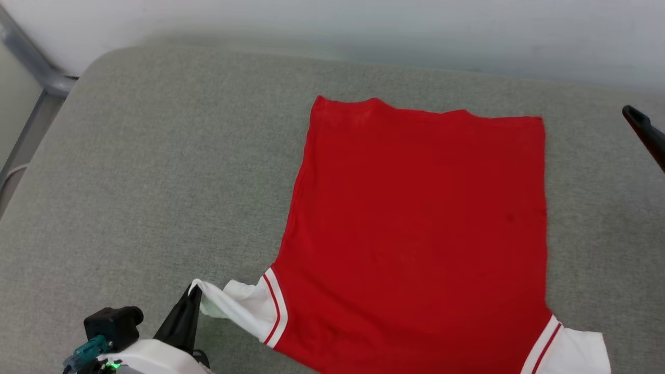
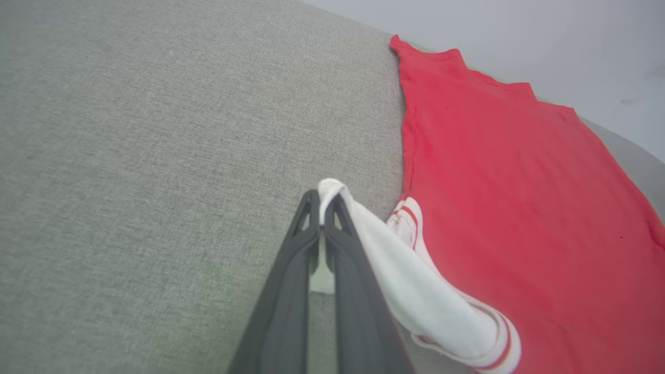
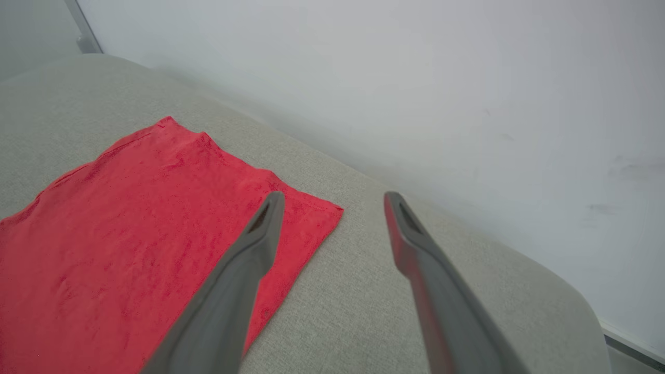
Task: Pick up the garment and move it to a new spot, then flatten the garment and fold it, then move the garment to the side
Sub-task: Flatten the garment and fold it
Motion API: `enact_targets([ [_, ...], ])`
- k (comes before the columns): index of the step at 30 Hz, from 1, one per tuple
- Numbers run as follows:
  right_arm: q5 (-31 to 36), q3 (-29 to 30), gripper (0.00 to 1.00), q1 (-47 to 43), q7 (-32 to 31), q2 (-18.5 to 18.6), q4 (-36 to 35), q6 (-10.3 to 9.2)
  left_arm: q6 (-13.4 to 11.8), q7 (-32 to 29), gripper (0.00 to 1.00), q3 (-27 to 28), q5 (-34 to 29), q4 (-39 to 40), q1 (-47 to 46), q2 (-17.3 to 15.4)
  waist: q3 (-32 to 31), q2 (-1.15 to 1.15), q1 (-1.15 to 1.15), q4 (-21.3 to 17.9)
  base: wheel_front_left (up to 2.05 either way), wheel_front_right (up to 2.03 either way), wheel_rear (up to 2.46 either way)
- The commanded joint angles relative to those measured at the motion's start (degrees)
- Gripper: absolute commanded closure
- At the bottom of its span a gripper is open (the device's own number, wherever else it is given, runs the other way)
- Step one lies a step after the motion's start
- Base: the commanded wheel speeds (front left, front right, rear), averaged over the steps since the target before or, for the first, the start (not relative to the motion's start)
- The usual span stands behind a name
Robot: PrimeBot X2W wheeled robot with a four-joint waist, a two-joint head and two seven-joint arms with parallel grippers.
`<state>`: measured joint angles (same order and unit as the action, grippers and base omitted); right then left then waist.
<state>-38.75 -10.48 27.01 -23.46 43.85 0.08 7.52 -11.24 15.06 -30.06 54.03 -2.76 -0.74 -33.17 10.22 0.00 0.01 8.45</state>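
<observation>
One end effector (image 2: 322, 200) pinches the garment's (image 1: 415, 218) sleeve (image 2: 415, 293).

Head view's bottom edge cuts the garment (image 1: 415, 234) off at its near end. I get one finger (image 1: 644, 132) of the right gripper (image 3: 333, 200) there, rest off-frame. Tip of the sleeve (image 2: 415, 291) pokes out past the left gripper's fingertips.

Left gripper (image 2: 322, 200): two long fingers (image 2: 283, 306), matte dark grey, tapering to narrow tips, a slim slot cut near each tip. They rise from a rounded white wrist shell (image 1: 150, 359). Left of the shell, a black knobbed block (image 1: 112, 323). At the shell's lower left, a teal fitting (image 1: 87, 352), perhaps a connector, and a small green light (image 1: 109, 365). Right gripper (image 3: 335, 200): same grey slotted fingers, one with a reddish sheen.
</observation>
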Motion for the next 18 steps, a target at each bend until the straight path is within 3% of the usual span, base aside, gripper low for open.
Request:
enact_targets([
  [1, 0.0, -1.0, 0.0, 3.6, -4.6, -0.4, 0.8, -0.05, 0.2, 0.2, 1.0, 0.4, -1.1, 0.4, -1.6, 1.1, 4.2, 0.0, -0.01, 3.5, 0.0, 0.0, 0.0],
  [10, 1.6, -4.2, 0.0, 17.3, -32.3, -0.9, 9.6, -0.06, 2.4, 0.2, 1.0, 2.1, -6.0, 0.5, -5.0, 6.3, 11.6, 0.0, -0.01, 8.0, 0.0, 0.0, 0.0],
  [18, 6.6, -4.1, 0.0, 26.0, -43.6, -2.7, 16.1, -0.06, 5.7, 0.2, 1.0, 3.2, -9.7, -1.9, -8.9, 11.0, 19.0, 0.0, -0.01, 10.9, 0.0, 0.0, 0.0],
])
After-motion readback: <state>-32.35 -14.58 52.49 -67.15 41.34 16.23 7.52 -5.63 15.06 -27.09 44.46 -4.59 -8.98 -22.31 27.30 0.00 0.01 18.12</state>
